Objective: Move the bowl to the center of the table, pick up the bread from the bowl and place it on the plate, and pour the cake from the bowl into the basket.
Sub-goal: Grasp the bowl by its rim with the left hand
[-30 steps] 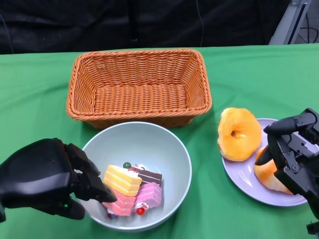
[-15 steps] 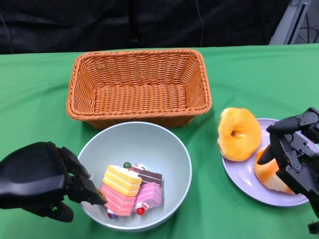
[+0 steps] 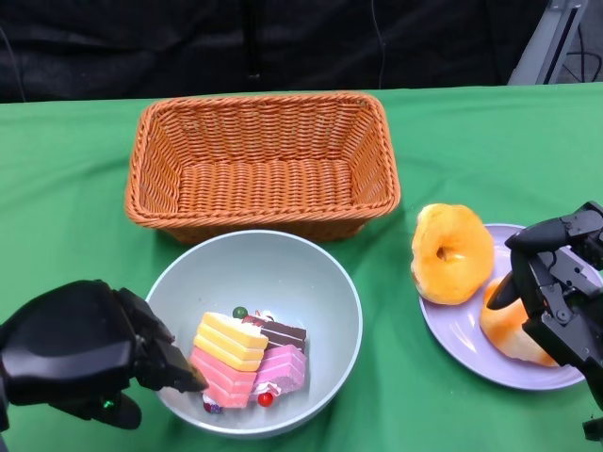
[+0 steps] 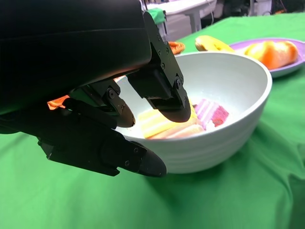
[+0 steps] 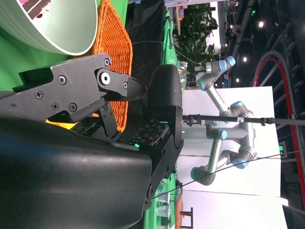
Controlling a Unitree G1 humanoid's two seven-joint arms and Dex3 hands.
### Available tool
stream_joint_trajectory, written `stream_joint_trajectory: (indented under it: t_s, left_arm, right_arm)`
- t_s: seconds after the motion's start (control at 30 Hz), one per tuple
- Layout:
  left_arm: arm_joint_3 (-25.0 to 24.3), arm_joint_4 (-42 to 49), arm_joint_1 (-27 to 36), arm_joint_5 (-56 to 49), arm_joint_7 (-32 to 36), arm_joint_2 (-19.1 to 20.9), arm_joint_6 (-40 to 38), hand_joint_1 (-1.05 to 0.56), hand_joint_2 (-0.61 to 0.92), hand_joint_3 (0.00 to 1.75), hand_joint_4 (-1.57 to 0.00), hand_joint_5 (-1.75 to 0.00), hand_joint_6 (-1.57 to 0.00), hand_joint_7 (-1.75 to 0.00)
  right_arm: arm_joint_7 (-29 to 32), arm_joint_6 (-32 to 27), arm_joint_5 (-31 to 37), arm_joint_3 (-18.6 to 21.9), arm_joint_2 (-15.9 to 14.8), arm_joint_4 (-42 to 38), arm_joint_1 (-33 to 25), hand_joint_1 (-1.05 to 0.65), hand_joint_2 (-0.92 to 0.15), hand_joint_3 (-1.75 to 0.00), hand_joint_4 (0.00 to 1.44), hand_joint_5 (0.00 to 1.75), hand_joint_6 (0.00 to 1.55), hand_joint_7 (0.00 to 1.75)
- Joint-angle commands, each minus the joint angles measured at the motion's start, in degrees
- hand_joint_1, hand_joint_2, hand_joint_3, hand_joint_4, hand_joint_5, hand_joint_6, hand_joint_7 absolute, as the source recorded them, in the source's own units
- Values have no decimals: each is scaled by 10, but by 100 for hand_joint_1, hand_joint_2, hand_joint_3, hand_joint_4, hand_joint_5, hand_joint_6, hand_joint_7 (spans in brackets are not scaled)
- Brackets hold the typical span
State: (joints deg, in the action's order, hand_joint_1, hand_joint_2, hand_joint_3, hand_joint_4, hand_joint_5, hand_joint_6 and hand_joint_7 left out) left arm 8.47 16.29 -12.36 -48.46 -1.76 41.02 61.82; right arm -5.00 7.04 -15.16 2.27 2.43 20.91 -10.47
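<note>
Two robot hands: the left low at the near edge of the green counter, the right raised.
Left robot hand: at the bowl's near-left rim; fingers over the rim and inside, thumb under the outer wall, not pinching the rim.
Bowl: pale grey-green, just in front of the basket, between the two robot hands, upright on the counter.
Cake: layered slices, yellow, pink and brown, heaped in the near part of the bowl; small red and green balls among them.
Basket: orange wicker, rectangular, behind the bowl and nearly touching it.
Plate: lilac, right of the bowl, apart from it.
Bread: ring-shaped piece leaning on the plate's left rim; a second piece lies on the plate, partly hidden.
Right robot hand: over the plate's right side, fingers nearly closed above the second piece, holding nothing.
</note>
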Motion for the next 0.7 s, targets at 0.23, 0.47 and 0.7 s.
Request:
stream_joint_trajectory:
  t_s: [0.23, 0.47, 0.7]
  left_arm:
    - [25, -1, -17, 21, -4, 19, -7, -35, 92, 1, -86, -2, -90, -3]
    - [36, -17, -14, 16, -10, 17, -35, -34, 91, 0, -87, -1, -91, -1]
    - [54, -51, -14, 9, -36, 15, -83, -33, 89, 0, -88, -1, -98, -3]
  right_arm:
    - [3, 2, -1, 3, 2, 7, -3, -9, -86, -60, 72, 162, 70, 118]
    - [4, 4, 5, 3, 1, 13, -10, -9, -86, -59, 71, 163, 70, 118]
    - [9, 1, 3, 2, 7, 16, -11, -9, -86, -58, 71, 164, 70, 119]
